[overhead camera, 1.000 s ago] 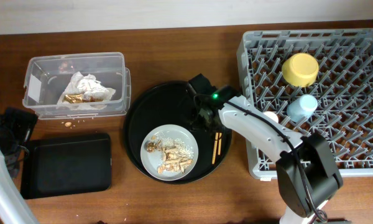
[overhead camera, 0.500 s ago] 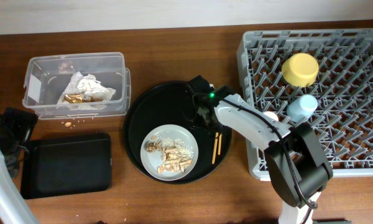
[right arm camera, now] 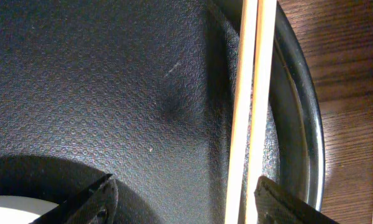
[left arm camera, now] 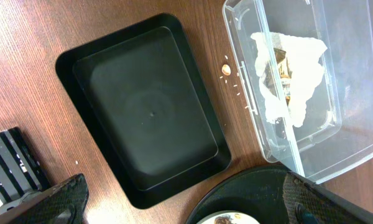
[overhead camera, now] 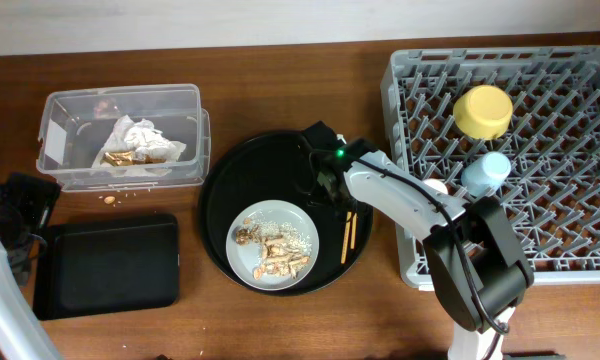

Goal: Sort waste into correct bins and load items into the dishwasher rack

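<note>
The wooden chopsticks [overhead camera: 347, 236] lie on the right side of the large round black tray [overhead camera: 230, 190]; in the right wrist view the chopsticks [right arm camera: 251, 106] run between my open right gripper's [right arm camera: 186, 202] fingers, close to the right one. The grey-blue plate [overhead camera: 270, 243] holds rice and brown scraps [overhead camera: 276, 252]. The napkin with gold wrapper bits [overhead camera: 135, 142] lies in the clear tub [overhead camera: 120, 133], also seen in the left wrist view [left arm camera: 285, 81]. The shallow black tray [left arm camera: 146, 112] is empty. My left gripper [left arm camera: 180, 202] is open above it. The yellow bowl [overhead camera: 483, 111] and blue cup [overhead camera: 486, 173] sit in the grey rack [overhead camera: 580, 170].
A few crumbs [overhead camera: 110, 198] lie on the wooden table between the tub and the shallow black tray [overhead camera: 108, 262]. A small black block [left arm camera: 12, 168] sits in front of the tray. The right arm [overhead camera: 410, 205] stretches from the rack's front corner to the round tray.
The right gripper has shifted slightly toward the chopsticks over the round tray. Nothing else has moved.
</note>
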